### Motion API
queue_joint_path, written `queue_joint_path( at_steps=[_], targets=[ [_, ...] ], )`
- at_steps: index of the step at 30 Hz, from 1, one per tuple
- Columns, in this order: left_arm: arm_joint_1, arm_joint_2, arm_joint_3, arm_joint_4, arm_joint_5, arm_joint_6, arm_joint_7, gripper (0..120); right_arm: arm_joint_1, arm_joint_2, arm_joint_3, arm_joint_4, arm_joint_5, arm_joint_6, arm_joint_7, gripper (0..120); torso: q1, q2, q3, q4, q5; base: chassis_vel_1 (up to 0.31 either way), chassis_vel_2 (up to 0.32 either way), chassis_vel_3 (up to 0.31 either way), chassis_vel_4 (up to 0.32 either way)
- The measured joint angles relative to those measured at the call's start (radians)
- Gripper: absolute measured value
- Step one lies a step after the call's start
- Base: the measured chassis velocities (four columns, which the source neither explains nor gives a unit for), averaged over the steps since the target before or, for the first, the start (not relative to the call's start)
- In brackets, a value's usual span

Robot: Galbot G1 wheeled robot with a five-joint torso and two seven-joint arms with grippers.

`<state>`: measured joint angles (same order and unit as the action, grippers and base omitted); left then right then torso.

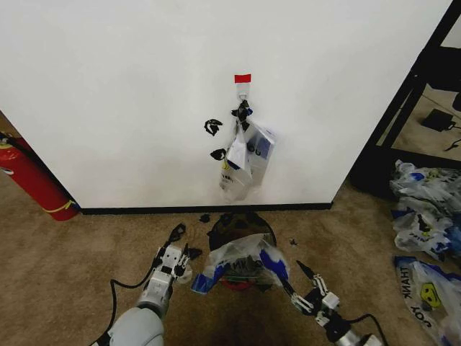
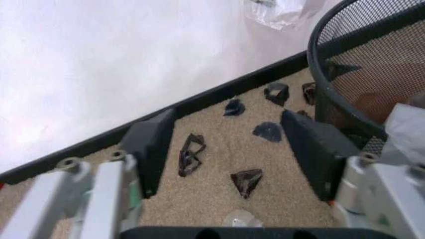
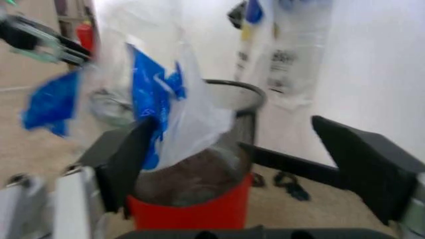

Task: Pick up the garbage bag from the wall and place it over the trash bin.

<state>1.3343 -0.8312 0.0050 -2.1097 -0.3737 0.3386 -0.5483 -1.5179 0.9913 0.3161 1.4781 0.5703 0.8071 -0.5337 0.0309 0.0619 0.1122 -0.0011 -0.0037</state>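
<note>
Left gripper (image 1: 181,242): jaws spread wide, holding nothing, low over the carpet (image 1: 65,267) just left of the trash bin (image 1: 241,223). Garbage bag (image 1: 241,265): draped across the bin's near rim. Right gripper (image 1: 301,283): jaws apart, unloaded, just right of the bag.

Tan carpet floor (image 1: 65,259) runs up to the black baseboard of the white wall (image 1: 108,86). The trash bin (image 1: 241,229) stands on the carpet close to the wall, and small dark scraps (image 2: 191,154) lie scattered beside it. A red fire extinguisher (image 1: 32,180) rests at the far left, and a heap of printed bags (image 1: 425,216) lies at the right
</note>
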Motion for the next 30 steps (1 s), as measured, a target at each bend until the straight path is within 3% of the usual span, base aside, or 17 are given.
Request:
queue_joint_path(
  at_steps=[3, 8, 14, 18, 19, 20, 21, 24, 30],
  targets=[
    [-0.008, -0.002, 0.010, 0.003, -0.001, -0.003, 0.008, 84, 0.015, 0.018, -0.015, -0.018, -0.017, -0.004, 0.089, 99, 0.000, 0.000, 0.000, -0.0002, -0.0001, 0.000, 0.000, 0.000, 0.000],
    [-0.043, 0.002, 0.026, 0.021, -0.011, -0.012, 0.019, 98, 0.016, 0.036, -0.041, -0.001, -0.051, -0.043, 0.241, 100, 0.000, 0.000, 0.000, -0.0002, -0.0001, 0.000, 0.000, 0.000, 0.000],
    [-0.097, 0.007, 0.036, 0.049, -0.045, -0.015, 0.032, 100, -0.021, 0.004, -0.047, 0.091, -0.119, -0.128, 0.342, 100, 0.000, 0.000, 0.000, -0.0010, -0.0002, 0.000, 0.000, 0.000, 0.000],
    [-0.111, 0.000, 0.046, 0.061, -0.050, -0.017, 0.036, 100, -0.036, -0.042, -0.010, 0.114, -0.083, -0.151, 0.151, 100, 0.000, 0.000, 0.000, -0.0002, -0.0001, 0.000, 0.000, 0.000, 0.000],
    [-0.113, -0.002, 0.051, 0.063, -0.050, -0.018, 0.038, 100, -0.028, -0.055, 0.036, 0.089, -0.043, -0.151, -0.009, 100, 0.000, 0.000, 0.000, -0.0005, -0.0002, 0.000, 0.000, 0.000, 0.000],
    [-0.113, -0.003, 0.053, 0.064, -0.050, -0.019, 0.039, 100, -0.018, -0.059, 0.062, 0.068, -0.023, -0.151, -0.093, 100, 0.000, 0.000, 0.000, -0.0006, -0.0002, 0.000, 0.000, 0.000, 0.000],
    [-0.113, -0.003, 0.053, 0.064, -0.050, -0.019, 0.039, 100, -0.018, -0.059, 0.062, 0.068, -0.023, -0.151, -0.093, 100, 0.000, 0.000, 0.000, -0.0006, -0.0002, 0.000, 0.000, 0.000, 0.000],
    [-0.115, -0.003, 0.060, 0.064, -0.049, -0.022, 0.044, 100, 0.062, -0.060, 0.166, -0.066, 0.026, -0.151, -0.435, 100, 0.000, 0.000, 0.000, -0.0003, -0.0001, 0.000, 0.000, 0.000, 0.000],
    [-0.115, 0.008, 0.051, 0.060, -0.051, -0.030, 0.048, 100, 0.139, -0.052, 0.216, -0.162, 0.037, -0.153, -0.597, 100, 0.000, 0.000, 0.000, -0.0002, 0.0001, 0.000, 0.000, 0.000, 0.000]
  ],
)
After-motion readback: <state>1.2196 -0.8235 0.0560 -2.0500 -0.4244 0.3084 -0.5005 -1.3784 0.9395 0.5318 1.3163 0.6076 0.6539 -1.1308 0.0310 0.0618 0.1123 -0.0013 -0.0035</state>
